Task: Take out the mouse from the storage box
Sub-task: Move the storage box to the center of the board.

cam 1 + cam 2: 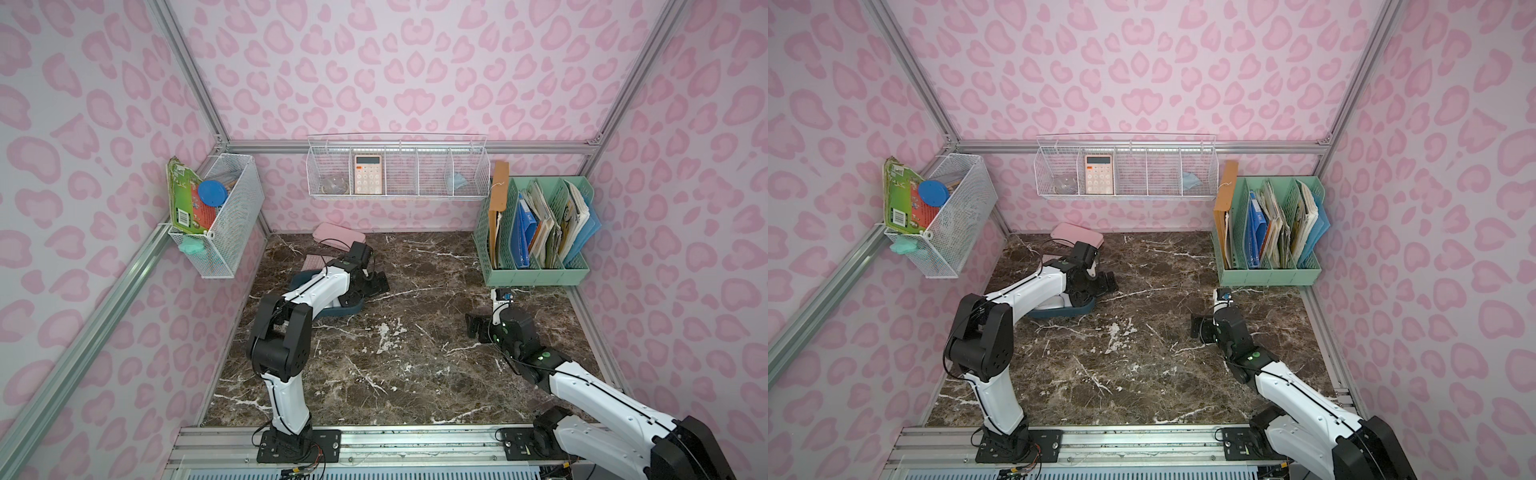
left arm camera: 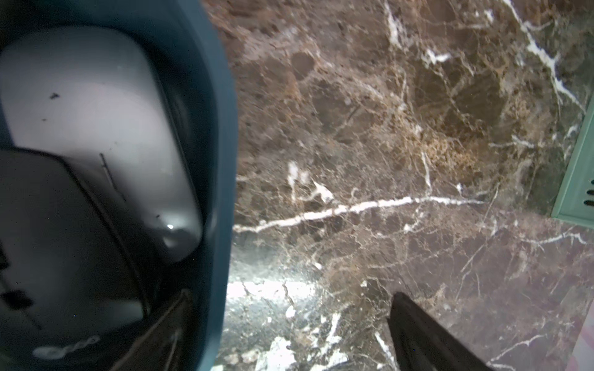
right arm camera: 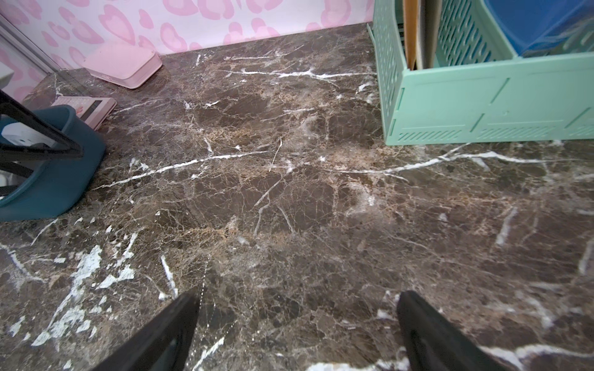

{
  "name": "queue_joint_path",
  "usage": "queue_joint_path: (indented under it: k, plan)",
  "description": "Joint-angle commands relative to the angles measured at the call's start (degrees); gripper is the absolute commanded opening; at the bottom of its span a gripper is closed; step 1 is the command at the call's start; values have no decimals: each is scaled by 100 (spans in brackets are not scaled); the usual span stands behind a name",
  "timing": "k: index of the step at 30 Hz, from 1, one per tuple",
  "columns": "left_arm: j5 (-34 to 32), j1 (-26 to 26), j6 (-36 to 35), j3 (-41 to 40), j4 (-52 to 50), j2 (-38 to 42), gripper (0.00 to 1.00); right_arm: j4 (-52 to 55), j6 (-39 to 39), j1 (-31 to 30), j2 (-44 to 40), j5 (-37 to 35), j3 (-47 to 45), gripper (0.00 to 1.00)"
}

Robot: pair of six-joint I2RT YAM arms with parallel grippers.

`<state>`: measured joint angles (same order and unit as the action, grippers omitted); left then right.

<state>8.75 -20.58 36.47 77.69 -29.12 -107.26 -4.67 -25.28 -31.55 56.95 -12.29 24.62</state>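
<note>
The storage box (image 1: 349,309) (image 1: 1067,312) (image 3: 64,180) is a dark teal tub at the table's left, mostly under my left arm. In the left wrist view a white rounded mouse (image 2: 96,122) lies inside it against the wall (image 2: 221,160), with a dark shape (image 2: 64,241) partly over it. My left gripper (image 2: 291,292) (image 1: 368,291) (image 1: 1098,289) is open and straddles that wall, one finger inside the tub and one over the table, holding nothing. My right gripper (image 3: 297,295) (image 1: 473,328) (image 1: 1198,326) hangs open over bare marble at the right, well away from the box.
A mint-green file rack (image 1: 536,274) (image 3: 482,106) full of folders stands at the back right. A flat pink case (image 1: 338,237) (image 3: 125,66) lies by the back wall, and a pink keypad (image 3: 93,109) lies just behind the box. Wire baskets (image 1: 397,174) (image 1: 220,216) hang on the walls.
</note>
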Motion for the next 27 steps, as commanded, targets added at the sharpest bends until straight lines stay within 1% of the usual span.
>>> queue_joint_path:
  k: [1,4,9,12,15,19,22,25,27]
  plan:
    - [259,-310,269,-150,52,106,97,101,-39,-22,-47,-256,78,100]
    - [127,-726,423,-203,117,170,97,128,-98,-36,-176,-422,40,100]
    - [92,-1369,648,-168,254,206,97,207,-214,-35,-422,-656,-17,100]
    - [155,-1623,686,-83,217,229,97,251,-270,-36,-524,-767,-62,100]
    - [136,-1695,610,-143,138,487,97,315,-292,-35,-562,-702,-62,100]
    - [-360,-1647,294,-263,-393,1123,98,333,-322,-36,-562,-533,-74,100]
    - [-779,-1411,139,-565,-741,1815,99,285,-362,-52,-506,-310,-62,100]
    - [-1000,-819,72,-987,-981,2524,99,180,-442,-128,-340,-171,-22,100]
    - [-939,-238,62,-1329,-1038,2971,99,121,-506,-251,-133,-134,65,100]
